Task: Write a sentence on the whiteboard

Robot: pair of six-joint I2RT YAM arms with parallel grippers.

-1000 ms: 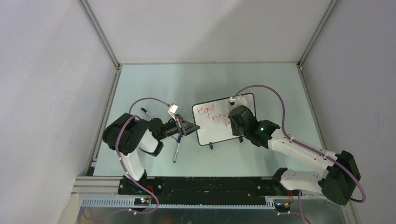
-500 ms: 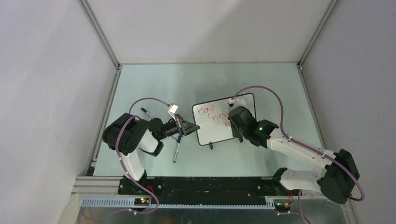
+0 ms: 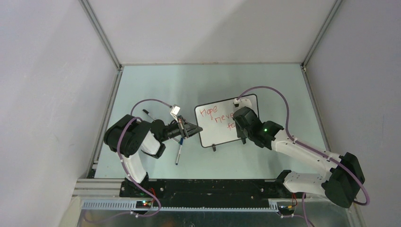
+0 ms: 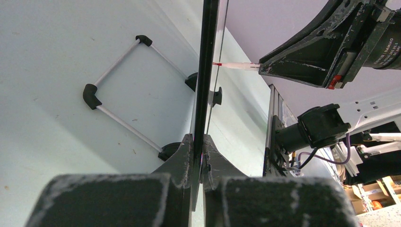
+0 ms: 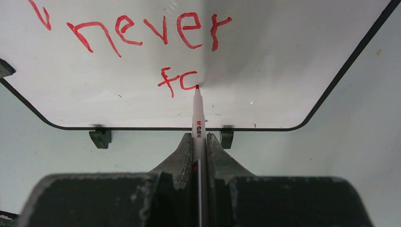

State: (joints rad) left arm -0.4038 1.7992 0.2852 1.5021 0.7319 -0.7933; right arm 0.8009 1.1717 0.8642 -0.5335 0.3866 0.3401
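Since a second ago: right arm has edged rightward along the board, and the red handwritten sentence (image 5: 142, 42) has grown from "Hope never f" to "Hope never fc". Writing steps down in slanted lines across the small glossy whiteboard with thin black frame (image 5: 283, 56), which stands leaning back on its two black feet mid-way across the pale green tabletop (image 3: 265, 85), between the two arms. White-barrelled red marker (image 5: 198, 120) has its tip touching the board at the lower end of the "c"-shaped stroke. Right gripper (image 5: 198, 142) is pinching the marker barrel, fingers pressed tight on either side. Left gripper (image 4: 198, 146) is clamped on the board's left edge, apparently steadying it against the pen's push. Dark pen (image 3: 178, 153) lies loose on the table by the left arm, apart from the work. Judged step: third word under way, first letter done, second only half formed. Next move likely calls for closing that curve with a short downstroke to make an "a", then stepping right for "des". Bare white remains to the right. Pressure should stay light and the left hold firm, or strokes will skip.
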